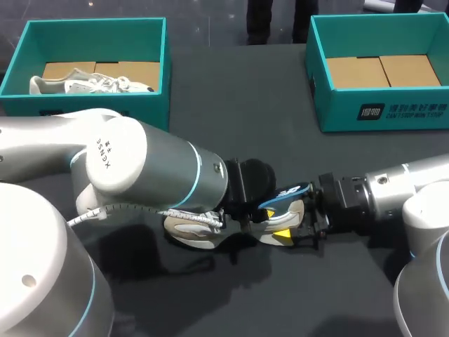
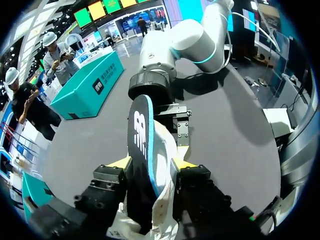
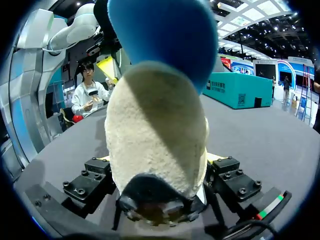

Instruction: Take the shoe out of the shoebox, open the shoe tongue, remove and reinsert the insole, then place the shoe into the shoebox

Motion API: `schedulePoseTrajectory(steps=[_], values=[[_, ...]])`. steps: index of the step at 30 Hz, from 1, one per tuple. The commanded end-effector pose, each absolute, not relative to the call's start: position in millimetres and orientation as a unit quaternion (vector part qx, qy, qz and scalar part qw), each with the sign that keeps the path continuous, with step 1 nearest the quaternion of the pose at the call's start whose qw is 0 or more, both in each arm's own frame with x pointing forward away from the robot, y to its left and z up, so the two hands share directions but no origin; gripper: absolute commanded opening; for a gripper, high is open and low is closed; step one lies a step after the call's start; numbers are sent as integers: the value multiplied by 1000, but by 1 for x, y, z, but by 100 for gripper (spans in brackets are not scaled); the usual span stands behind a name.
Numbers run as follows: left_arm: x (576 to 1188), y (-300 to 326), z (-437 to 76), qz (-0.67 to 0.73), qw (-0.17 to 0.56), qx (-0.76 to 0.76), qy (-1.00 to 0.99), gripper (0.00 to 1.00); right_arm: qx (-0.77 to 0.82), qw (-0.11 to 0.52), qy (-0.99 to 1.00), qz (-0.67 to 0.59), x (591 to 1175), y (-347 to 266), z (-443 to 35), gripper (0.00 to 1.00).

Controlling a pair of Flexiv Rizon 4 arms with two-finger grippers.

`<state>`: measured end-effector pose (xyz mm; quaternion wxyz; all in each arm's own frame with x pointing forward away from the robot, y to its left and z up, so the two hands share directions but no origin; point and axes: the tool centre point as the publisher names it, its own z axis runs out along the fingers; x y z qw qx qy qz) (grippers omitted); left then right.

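Two claws at one shoe point(image 1: 193, 228), left claw point(image 2: 153, 163) part open, right claw point(image 3: 157, 159) clasping its end, insole point(image 2: 140, 135) protruding

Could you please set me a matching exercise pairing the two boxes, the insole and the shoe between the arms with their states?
Things:
1. left box
2. right box
3. insole
4. middle shoe

States:
A. blue, sticking up out of a shoe
B. holds a white sneaker
C. gripped by the right gripper only
D. shows only brown cardboard inside

Pairs: 1-B; 2-D; 3-A; 4-C
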<state>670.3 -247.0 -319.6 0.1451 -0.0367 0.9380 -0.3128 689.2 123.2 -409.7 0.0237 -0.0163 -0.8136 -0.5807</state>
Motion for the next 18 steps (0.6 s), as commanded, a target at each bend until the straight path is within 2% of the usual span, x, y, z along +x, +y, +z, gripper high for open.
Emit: schedulePoseTrajectory(steps=[1, 18], values=[[675, -252, -325, -313, 145, -39, 938, 48, -17, 24, -815, -579, 689, 123, -410, 0], [688, -258, -339, -315, 136, -34, 939, 47, -17, 24, -815, -579, 689, 123, -410, 0]])
